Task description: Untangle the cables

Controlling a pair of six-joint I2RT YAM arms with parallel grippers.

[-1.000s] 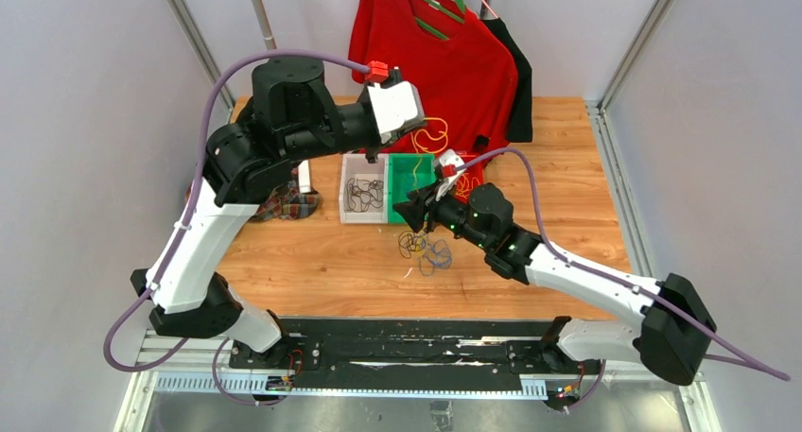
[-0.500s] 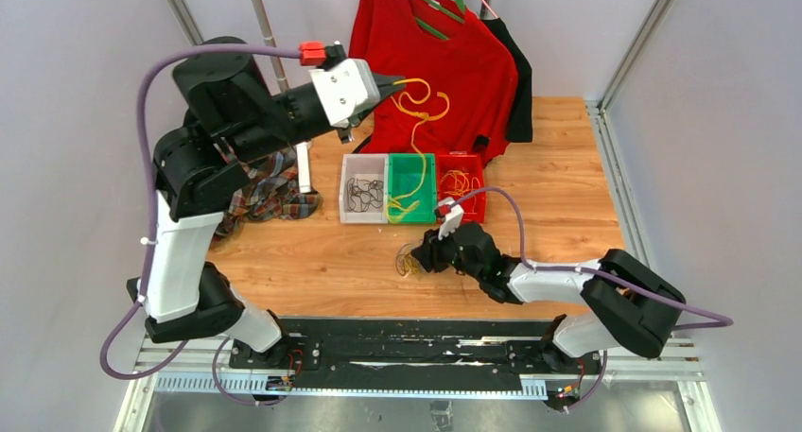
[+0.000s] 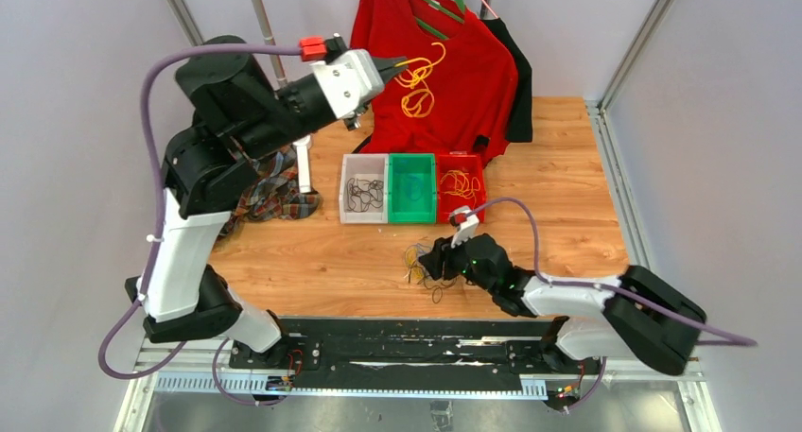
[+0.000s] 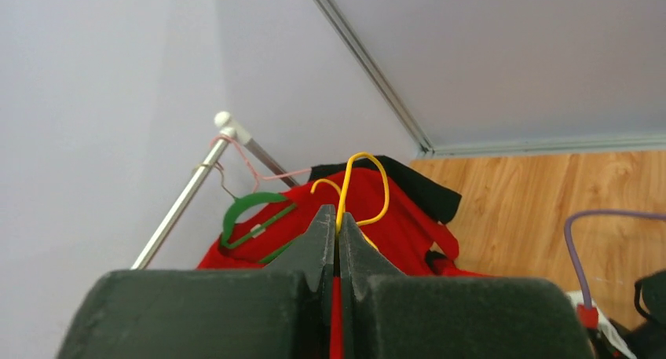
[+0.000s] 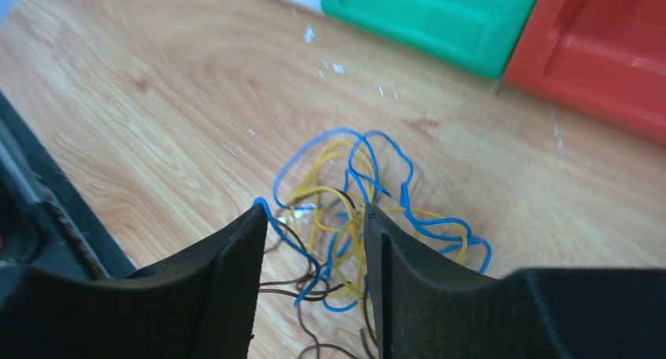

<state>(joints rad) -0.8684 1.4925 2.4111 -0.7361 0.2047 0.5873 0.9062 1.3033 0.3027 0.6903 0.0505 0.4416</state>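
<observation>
On our left gripper [image 4: 338, 217] the fingers are pressed flat together, pinching a yellow cable [image 4: 365, 154] right at the tips. It's a thin, glossy cord, and it arcs up out of the pinch in a tight hoop. From the top camera, the rest of it hangs off the tips in a couple of loose curls. It dangles in the air above and beyond the green bin [image 3: 412, 186], not touching it, with a red shirt [image 3: 473, 68] on a hanger behind it.

The right gripper [image 5: 314, 217] has its fingers spread apart, down low, with the tangle of cables [image 5: 345, 217] sitting in the gap between them. We can't tell whether either pad actually touches a strand, though a blue one runs right along the left fingertip. The tangle is a small knot of thin blue, yellow and dark brownish-black cords, all looped through each other. The blue curls stick out furthest on the side towards the green bin. It lies on the wooden table [image 5: 157, 84], on the near side of the green bin and apart from it.

A white bin [image 3: 364, 188] with black cords in it sits tight against the green bin's left side. A red bin [image 3: 461, 184] holding yellow cords sits against its right.
</observation>
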